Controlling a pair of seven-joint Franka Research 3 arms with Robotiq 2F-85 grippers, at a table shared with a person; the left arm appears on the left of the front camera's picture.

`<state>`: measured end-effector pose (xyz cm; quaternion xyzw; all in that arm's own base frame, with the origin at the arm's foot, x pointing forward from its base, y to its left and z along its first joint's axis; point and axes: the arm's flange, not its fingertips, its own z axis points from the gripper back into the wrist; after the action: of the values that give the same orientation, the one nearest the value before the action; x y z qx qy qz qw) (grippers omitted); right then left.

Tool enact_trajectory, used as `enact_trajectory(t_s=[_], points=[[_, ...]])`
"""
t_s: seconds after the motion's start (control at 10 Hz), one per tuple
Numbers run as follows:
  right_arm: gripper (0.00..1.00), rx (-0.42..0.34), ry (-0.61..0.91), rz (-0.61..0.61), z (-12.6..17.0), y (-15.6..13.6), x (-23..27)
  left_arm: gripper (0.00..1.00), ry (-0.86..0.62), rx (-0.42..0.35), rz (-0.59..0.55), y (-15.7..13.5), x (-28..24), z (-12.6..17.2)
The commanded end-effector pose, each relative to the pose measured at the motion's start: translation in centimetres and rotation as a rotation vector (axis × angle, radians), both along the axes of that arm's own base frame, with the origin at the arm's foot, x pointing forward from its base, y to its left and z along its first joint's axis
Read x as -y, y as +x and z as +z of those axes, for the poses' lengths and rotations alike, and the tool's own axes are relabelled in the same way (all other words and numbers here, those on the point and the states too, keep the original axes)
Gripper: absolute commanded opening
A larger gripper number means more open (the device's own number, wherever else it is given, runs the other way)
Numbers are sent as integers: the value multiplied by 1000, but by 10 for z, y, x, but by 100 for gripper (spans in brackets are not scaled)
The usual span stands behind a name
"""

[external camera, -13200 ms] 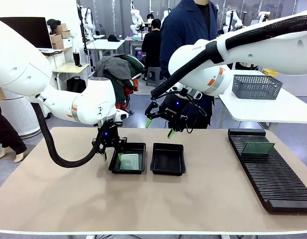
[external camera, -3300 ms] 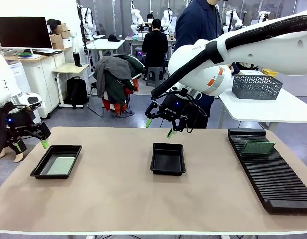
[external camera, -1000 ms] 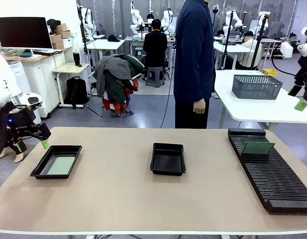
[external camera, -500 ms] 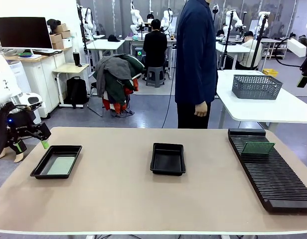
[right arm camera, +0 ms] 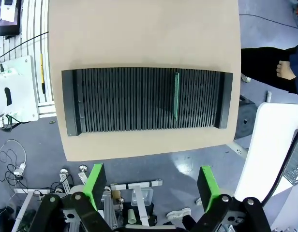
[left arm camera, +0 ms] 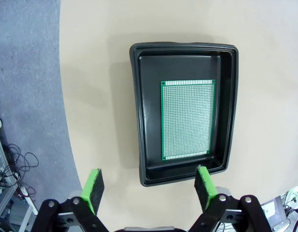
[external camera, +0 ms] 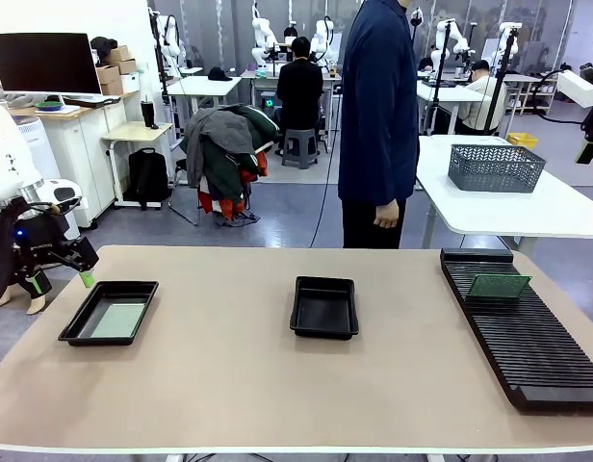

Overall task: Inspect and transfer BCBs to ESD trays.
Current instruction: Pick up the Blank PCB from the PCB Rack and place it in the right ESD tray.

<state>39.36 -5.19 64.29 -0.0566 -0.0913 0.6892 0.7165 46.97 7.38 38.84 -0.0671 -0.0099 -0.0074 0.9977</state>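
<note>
Two black ESD trays lie on the tan table. The left tray (external camera: 77, 330) (left arm camera: 136, 116) holds one green BCB (external camera: 118, 319) (left arm camera: 187, 119) flat on its floor. The middle tray (external camera: 325, 306) holds nothing. My left gripper (external camera: 60, 281) (left arm camera: 148, 186) hovers open above the left tray's near end, nothing between its fingers. Another BCB (external camera: 499, 285) (right arm camera: 176, 95) stands on edge in the long black slotted rack (external camera: 528, 346) (right arm camera: 115, 100). My right gripper (right arm camera: 151, 182) is open and empty, high above the rack; one of its green pads (external camera: 586, 152) shows at the far right edge.
A person in a dark blue coat (external camera: 378, 115) stands at the table's far edge, hands down. A grey mesh basket (external camera: 496, 166) sits on a white table behind the rack. The left tray lies close to the table's left edge.
Over the last second my right gripper has risen at the far right edge. The person has shifted slightly to the right. My left gripper and both trays have stayed put.
</note>
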Motion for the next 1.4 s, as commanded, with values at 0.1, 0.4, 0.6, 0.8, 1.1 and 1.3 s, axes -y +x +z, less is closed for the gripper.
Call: enact_trajectory(t_s=[0.1,0.4,0.6,0.8,1.1,1.3], points=[[100,-7,0,0,-3,0,0,100,-9,10,-7,-1,-1,-1],[100,-1,0,0,0,0,0,100,-9,10,-7,-1,-1,-1],[100,-2,11,7,-28,18,3,100,-9,10,-7,-1,-1,-1],[100,15,7,23,-57,28,2,100,-9,10,-7,-1,-1,-1],[100,18,4,23,-107,45,3,100,-9,10,-7,-1,-1,-1],[100,21,9,29,-138,59,3,100,-9,10,-7,-1,-1,-1]])
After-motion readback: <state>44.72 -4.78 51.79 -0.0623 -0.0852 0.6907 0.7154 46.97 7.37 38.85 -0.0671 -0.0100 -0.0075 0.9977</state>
